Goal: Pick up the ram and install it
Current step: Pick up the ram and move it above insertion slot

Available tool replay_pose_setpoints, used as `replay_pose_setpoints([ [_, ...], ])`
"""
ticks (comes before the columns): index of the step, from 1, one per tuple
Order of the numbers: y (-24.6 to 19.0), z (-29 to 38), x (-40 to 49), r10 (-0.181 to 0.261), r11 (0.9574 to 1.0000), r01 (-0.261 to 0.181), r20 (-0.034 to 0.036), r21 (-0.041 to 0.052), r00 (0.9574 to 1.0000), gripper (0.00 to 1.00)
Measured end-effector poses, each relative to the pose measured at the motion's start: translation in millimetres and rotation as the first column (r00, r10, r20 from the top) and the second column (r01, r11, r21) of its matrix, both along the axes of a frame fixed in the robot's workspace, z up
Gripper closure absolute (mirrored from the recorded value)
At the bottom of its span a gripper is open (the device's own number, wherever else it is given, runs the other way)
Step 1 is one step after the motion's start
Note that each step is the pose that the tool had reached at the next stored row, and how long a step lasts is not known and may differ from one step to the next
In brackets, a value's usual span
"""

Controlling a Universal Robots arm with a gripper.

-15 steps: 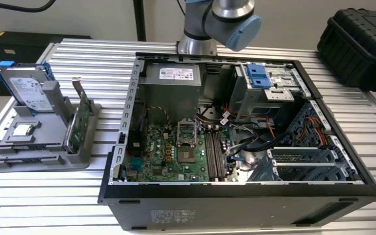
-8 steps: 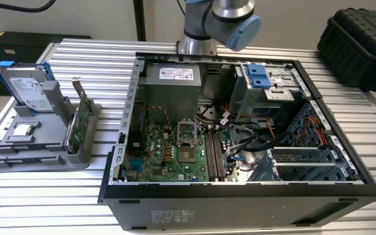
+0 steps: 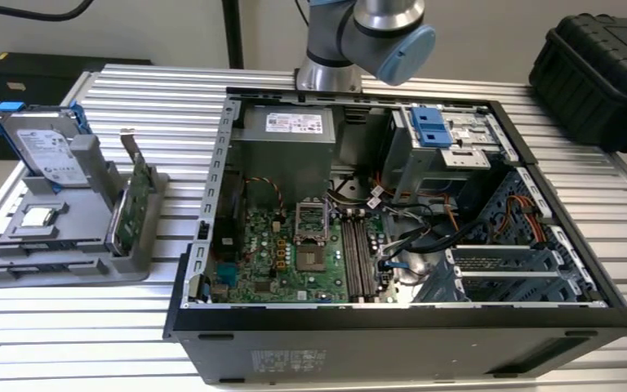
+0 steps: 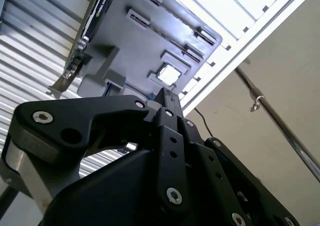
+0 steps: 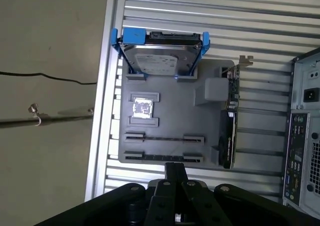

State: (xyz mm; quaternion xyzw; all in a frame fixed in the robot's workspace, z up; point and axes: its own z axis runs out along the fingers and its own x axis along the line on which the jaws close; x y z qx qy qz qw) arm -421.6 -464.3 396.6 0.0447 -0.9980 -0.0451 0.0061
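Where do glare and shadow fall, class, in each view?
Exterior view: the table slats gleam pale, while the inside of the case sits in shadow. Second wrist view: the table past the tray washes out white, and the gripper is dark against it. First wrist view: even light, and the chip on the tray glints.

Slatted metal table [image 3: 74, 327]. Open black computer case [image 3: 401, 347] lying on its side, motherboard [image 3: 275, 257] exposed. Grey holder [image 3: 63, 268] at the exterior view's left, carrying a blue-framed hard drive [image 3: 46, 147] at its far end, a green circuit card [image 3: 134, 204] on edge and a square chip [image 3: 37, 217] lying flat.
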Motion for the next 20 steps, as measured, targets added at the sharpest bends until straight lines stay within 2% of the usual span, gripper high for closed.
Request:
replay_pose_setpoints([
  [12,0.0,-0.1,0.0,-0.001,1.0000,0.001,0.0001,0.0001,1.0000,1.00],
  [20,0.0,-0.1,0.0,-0.032,0.9995,0.032,0.0000,0.0001,0.9995,1.00],
])
